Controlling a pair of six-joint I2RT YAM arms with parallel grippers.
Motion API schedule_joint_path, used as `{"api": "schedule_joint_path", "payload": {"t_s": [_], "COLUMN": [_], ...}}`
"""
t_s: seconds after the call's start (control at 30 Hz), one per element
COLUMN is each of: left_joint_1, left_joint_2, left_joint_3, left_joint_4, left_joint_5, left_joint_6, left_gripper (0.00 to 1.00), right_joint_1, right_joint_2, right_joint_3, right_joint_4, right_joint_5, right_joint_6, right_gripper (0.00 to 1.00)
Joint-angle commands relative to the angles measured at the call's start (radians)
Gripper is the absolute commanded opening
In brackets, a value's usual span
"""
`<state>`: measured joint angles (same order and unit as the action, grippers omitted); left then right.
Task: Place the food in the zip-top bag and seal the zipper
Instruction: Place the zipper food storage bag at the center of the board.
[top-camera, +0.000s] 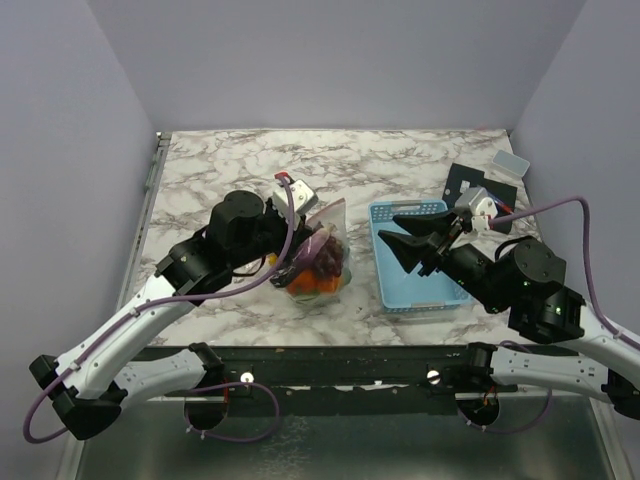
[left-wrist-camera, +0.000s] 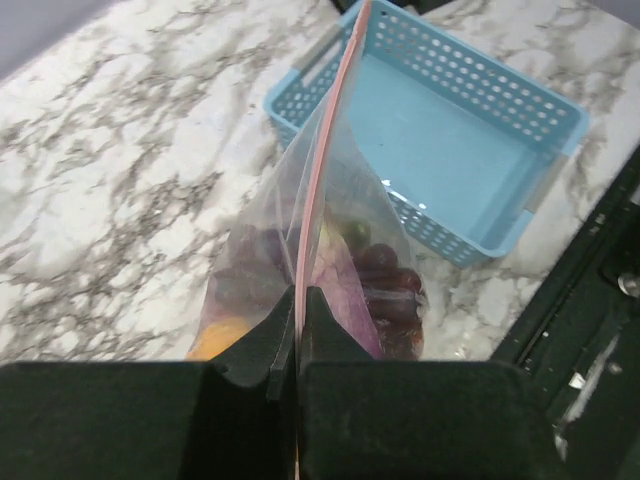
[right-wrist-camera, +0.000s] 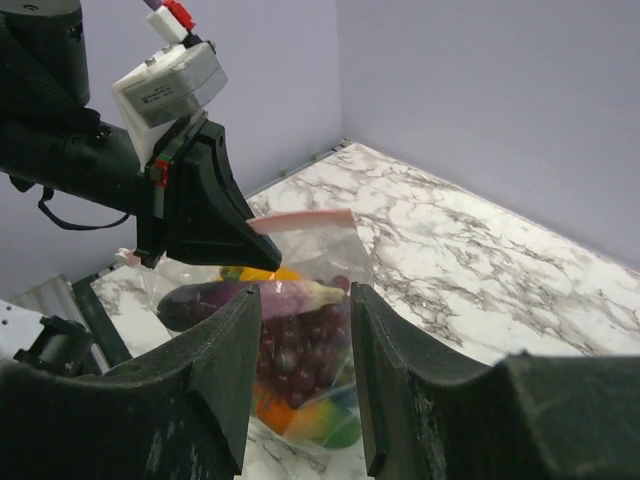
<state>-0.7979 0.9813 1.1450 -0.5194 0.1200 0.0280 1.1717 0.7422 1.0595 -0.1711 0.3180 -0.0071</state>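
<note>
Zip-top bag (top-camera: 322, 255) hangs from the left gripper above the marble table (top-camera: 250, 160), just left of the blue basket (top-camera: 425, 295) and filled with food. Left gripper (left-wrist-camera: 297, 300): jaws fully closed, pinching the zipper (left-wrist-camera: 325, 150) at the near end of the bag's mouth. Right gripper (top-camera: 390, 226): jaws partly apart, holding nothing, positioned over the basket and clear of the bag. Contents noted: eggplant (right-wrist-camera: 215, 300), grapes (right-wrist-camera: 300, 360), orange and yellow pieces beneath.
</note>
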Motion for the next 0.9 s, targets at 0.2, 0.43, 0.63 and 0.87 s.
{"api": "schedule_joint_path", "payload": {"t_s": [0.2,0.43,0.63,0.87], "left_joint_1": [0.002,0.007,0.134,0.279], "left_joint_2": [0.076,0.138,0.221,0.348], "left_joint_3": [0.113,0.133,0.130,0.098], "left_joint_4": [0.122,0.222,0.351,0.494], "left_joint_5": [-0.420,-0.610,-0.652,-0.596], "left_joint_6": [0.108,0.215,0.321,0.364], "left_gripper": [0.00,0.00,0.00,0.00], "right_joint_1": [0.009,0.009,0.009,0.009], "right_joint_2": [-0.018,-0.036,-0.050,-0.090], "right_joint_3": [-0.050,-0.059,-0.067,-0.073], "right_joint_4": [0.004,-0.005,-0.013,-0.039], "right_joint_5": [0.064,0.063,0.058,0.057], "right_joint_6": [0.037,0.038,0.033,0.028], "right_gripper": [0.47,0.47,0.47,0.47]}}
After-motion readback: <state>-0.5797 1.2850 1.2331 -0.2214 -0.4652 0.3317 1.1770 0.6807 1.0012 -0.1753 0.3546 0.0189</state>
